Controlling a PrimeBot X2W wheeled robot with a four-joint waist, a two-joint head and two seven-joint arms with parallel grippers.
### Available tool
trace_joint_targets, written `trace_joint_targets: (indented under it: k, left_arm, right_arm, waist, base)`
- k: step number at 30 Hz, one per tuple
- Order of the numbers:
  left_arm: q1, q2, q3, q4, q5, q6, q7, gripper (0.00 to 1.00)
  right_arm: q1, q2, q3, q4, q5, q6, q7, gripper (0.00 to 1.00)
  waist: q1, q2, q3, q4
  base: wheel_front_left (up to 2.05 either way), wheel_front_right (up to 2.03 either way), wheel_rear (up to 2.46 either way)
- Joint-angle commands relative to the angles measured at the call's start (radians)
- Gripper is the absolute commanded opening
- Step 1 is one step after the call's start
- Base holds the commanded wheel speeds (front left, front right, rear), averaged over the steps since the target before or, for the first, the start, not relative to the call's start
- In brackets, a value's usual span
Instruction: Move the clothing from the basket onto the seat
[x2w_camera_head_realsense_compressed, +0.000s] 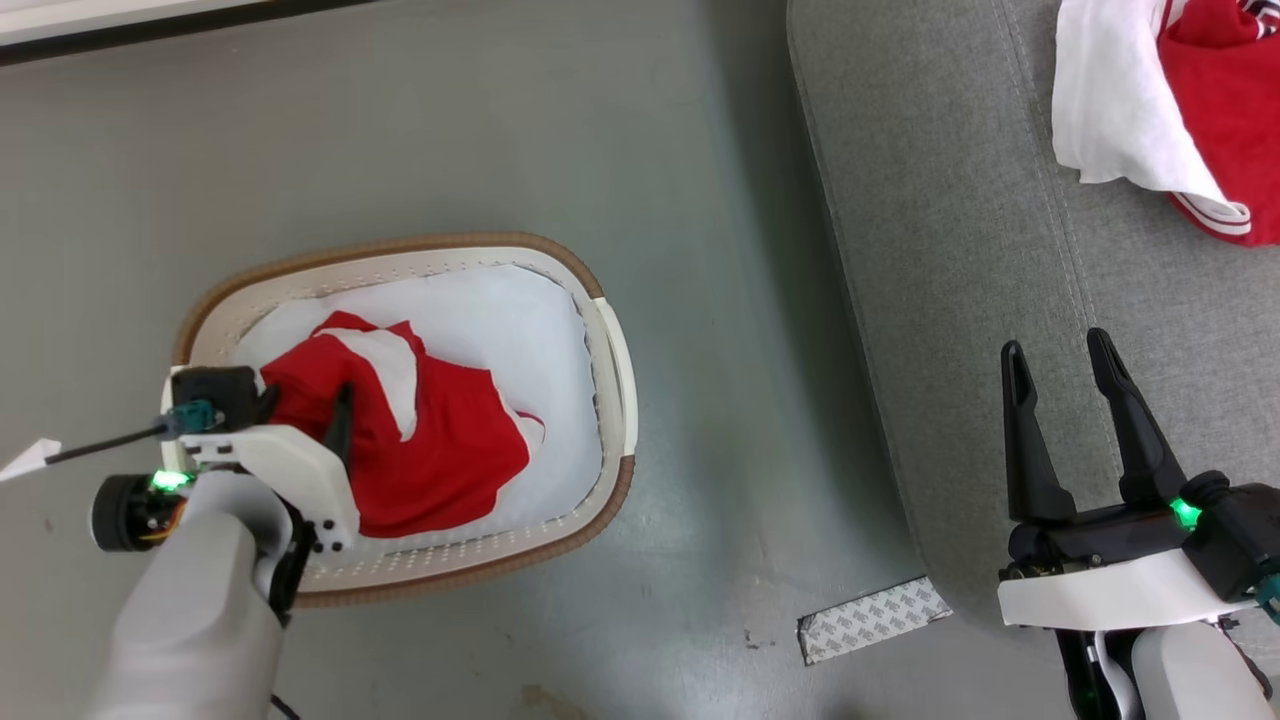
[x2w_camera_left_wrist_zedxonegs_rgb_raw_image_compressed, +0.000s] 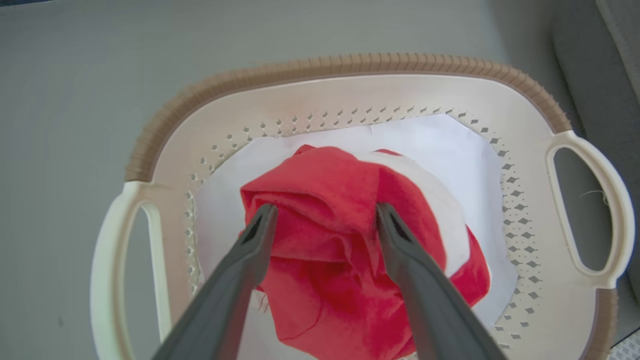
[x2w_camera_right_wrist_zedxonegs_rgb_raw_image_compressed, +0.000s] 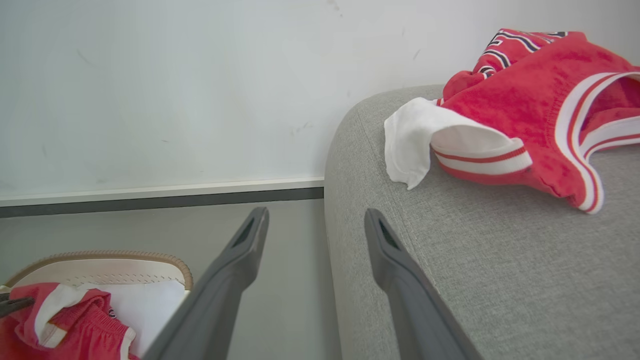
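1. Floor (x2w_camera_head_realsense_compressed: 400, 120): smooth grey-green, matte. Covers left & centre of head view.

2. Seat (x2w_camera_head_realsense_compressed: 960, 300): grey woven upholstery w/ rounded edges, right third of head view.

3. Basket (x2w_camera_head_realsense_compressed: 420, 262): on floor, centre-left of head view, well apart from seat. Rounded cream plastic, perforated rim, ribbed brown band, loop handles, pale lining.

4. Clothing, 2 pcs:
- Red garment (x2w_camera_head_realsense_compressed: 440, 450): crumpled inside basket, toward its lower-left part. Soft, fleecy-looking, w/ white panel.
- Second garment (x2w_camera_head_realsense_compressed: 1220, 100): red w/ white panel & striped trim, on seat, upper right of head view.
Est. progress: approx. half.

5. Left pincer (x2w_camera_left_wrist_zedxonegs_rgb_raw_image_compressed: 325, 210): spread wide, nothing pinched. In L wrist view its two dark fingers straddle a raised fold of the red garment, one tip each side, at fabric level.
- Key relation: fold sits directly between the fingers, dead ahead along their axis. Rest of garment spreads toward lower right of that view.
- No sideways correction looks necessary; closing should capture the fold.
- Left arm is nearer by far.

6. Right pincer (x2w_camera_head_realsense_compressed: 1055, 342): spread, empty, lower right of head view, over the seat's near part, well apart from basket.

7. Tape strip (x2w_camera_head_realsense_compressed: 872, 620): patterned grey-white, flat on floor, just beside seat's base.
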Motion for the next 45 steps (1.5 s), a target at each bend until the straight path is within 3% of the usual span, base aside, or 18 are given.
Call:
trace_joint_targets:
  k: [1, 20, 21, 23, 24, 30, 37, 45]
  left_arm:
    - [-0.020, 0.013, -0.002, 0.016, 0.011, 0.000, -0.013, 1.00]
    - [-0.164, 0.025, -0.077, 0.133, 0.035, -0.022, -0.014, 1.00]
    - [-0.169, 0.019, -0.087, 0.137, 0.039, -0.025, -0.017, 0.83]
    - [-0.180, 0.006, -0.101, 0.143, 0.038, -0.032, -0.026, 0.16]
    - [-0.182, 0.000, -0.111, 0.146, 0.039, -0.034, -0.030, 0.00]
    - [-0.162, -0.048, -0.140, 0.144, -0.013, -0.042, -0.071, 0.00]
    - [-0.046, -0.090, -0.199, 0.016, -0.152, -0.042, -0.114, 0.00]
    - [0.137, -0.044, -0.255, -0.203, -0.284, -0.042, -0.116, 0.00]
  right_arm:
    - [-0.017, -0.002, 0.001, -0.006, 0.005, -0.003, 0.001, 1.00]
    - [-0.029, -0.002, -0.020, -0.045, -0.015, -0.003, 0.001, 1.00]
    - [-0.028, -0.002, -0.024, -0.049, -0.020, -0.003, 0.001, 1.00]
    - [-0.023, -0.001, -0.032, -0.053, -0.031, -0.003, 0.001, 1.00]
    - [-0.019, -0.002, -0.037, -0.054, -0.036, -0.003, 0.001, 1.00]
    - [-0.028, -0.002, -0.045, -0.037, -0.047, -0.003, 0.001, 1.00]
    - [-0.029, -0.002, -0.048, 0.010, -0.068, -0.003, 0.001, 1.00]
    - [0.010, -0.003, -0.019, 0.088, -0.071, -0.003, 0.001, 1.00]
  waist:
    - [-0.0002, 0.0000, 0.005, -0.001]
    - [-0.0002, 0.0000, 0.151, -0.007]
    - [-0.0002, 0.0000, 0.156, -0.003]
    - [-0.0002, 0.0000, 0.164, 0.006]
    - [-0.0002, 0.0000, 0.166, 0.011]
    - [-0.0002, 0.0000, 0.132, 0.049]
    - [-0.0002, 0.0000, -0.030, 0.129]
    - [-0.0002, 0.0000, -0.289, 0.201]
  base:
    - [0.00, 0.00, 0.00]
    - [0.00, 0.00, 0.00]
    - [0.00, 0.00, 0.00]
    - [0.00, 0.00, 0.00]
    - [0.00, 0.00, 0.00]
    - [0.00, 0.00, 0.00]
    - [0.00, 0.00, 0.00]
    - [0.00, 0.00, 0.00]
